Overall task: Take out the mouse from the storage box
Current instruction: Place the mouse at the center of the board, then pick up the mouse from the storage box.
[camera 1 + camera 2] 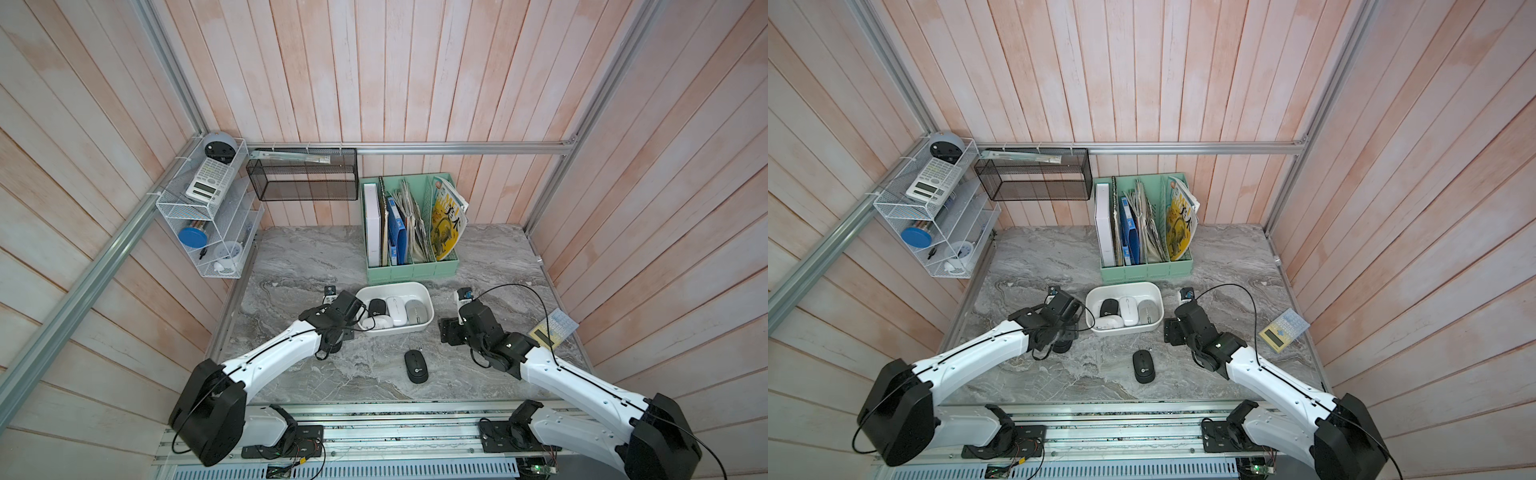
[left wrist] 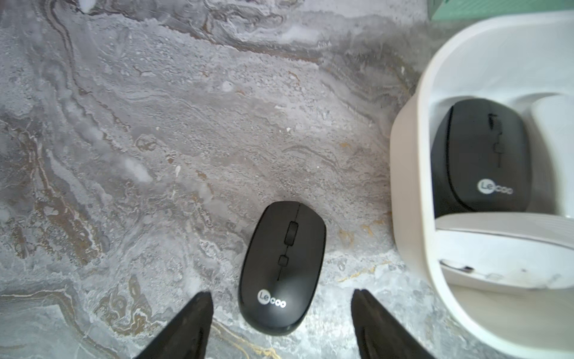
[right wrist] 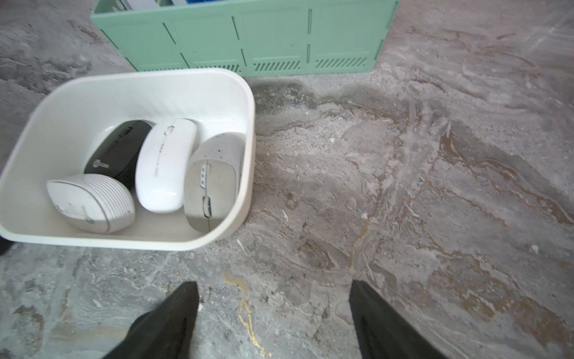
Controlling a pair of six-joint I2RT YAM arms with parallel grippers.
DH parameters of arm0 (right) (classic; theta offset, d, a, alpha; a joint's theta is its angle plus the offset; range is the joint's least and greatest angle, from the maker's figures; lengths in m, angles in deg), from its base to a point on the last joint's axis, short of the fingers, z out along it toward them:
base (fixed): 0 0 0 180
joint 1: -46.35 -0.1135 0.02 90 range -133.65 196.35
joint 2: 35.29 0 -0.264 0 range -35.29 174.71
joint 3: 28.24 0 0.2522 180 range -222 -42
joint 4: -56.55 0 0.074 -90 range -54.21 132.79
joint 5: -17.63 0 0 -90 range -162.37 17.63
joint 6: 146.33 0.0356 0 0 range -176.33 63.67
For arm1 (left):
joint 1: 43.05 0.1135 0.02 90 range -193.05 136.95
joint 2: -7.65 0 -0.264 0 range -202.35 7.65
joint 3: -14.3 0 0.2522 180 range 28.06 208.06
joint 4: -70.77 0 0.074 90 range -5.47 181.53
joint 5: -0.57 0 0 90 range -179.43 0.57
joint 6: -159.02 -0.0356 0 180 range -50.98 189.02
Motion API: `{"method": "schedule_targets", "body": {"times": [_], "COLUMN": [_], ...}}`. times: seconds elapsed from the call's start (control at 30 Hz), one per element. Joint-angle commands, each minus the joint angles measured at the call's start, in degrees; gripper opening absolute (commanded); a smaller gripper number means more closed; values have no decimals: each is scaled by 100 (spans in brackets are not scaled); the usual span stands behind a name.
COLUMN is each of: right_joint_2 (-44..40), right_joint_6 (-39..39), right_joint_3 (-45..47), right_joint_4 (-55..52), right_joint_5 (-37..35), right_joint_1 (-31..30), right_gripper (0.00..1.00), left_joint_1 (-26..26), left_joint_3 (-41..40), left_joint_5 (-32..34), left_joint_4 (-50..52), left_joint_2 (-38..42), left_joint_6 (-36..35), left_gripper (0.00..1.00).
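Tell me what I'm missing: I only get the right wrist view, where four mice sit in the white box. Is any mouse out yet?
Observer: Yes, a black mouse lies on the table in front of the storage box.
Operator: And the other arm?
Observer: The left gripper hangs beside the box's end, jaws open astride a second black mouse, not touching it.

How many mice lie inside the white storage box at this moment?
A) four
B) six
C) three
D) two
A: the right wrist view shows the storage box holding a black mouse, a slim white mouse, a grey mouse and a ribbed white mouse.
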Motion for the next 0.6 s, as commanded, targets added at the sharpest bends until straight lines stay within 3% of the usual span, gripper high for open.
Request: {"method": "schedule_targets", "body": {"times": [0.0, 0.33, 0.57], "right_joint_2": [443, 2493, 4098], "right_joint_6": [-49, -68, -45], "right_joint_3": [-571, -2490, -4015], "right_joint_4": [-375, -1130, -1961], "right_joint_5": [296, 374, 790], "right_joint_1": [-46, -483, -553], "right_gripper": [83, 83, 82], "left_joint_1": [123, 154, 154], "left_joint_3": [-453, -1899, -2162], "left_joint_5": [82, 225, -2], "left_joint_4": [-327, -1091, -1316], "left_joint_2": [763, 3382, 3971], "left_joint_6": [-162, -353, -446], "left_gripper": [79, 95, 100]}}
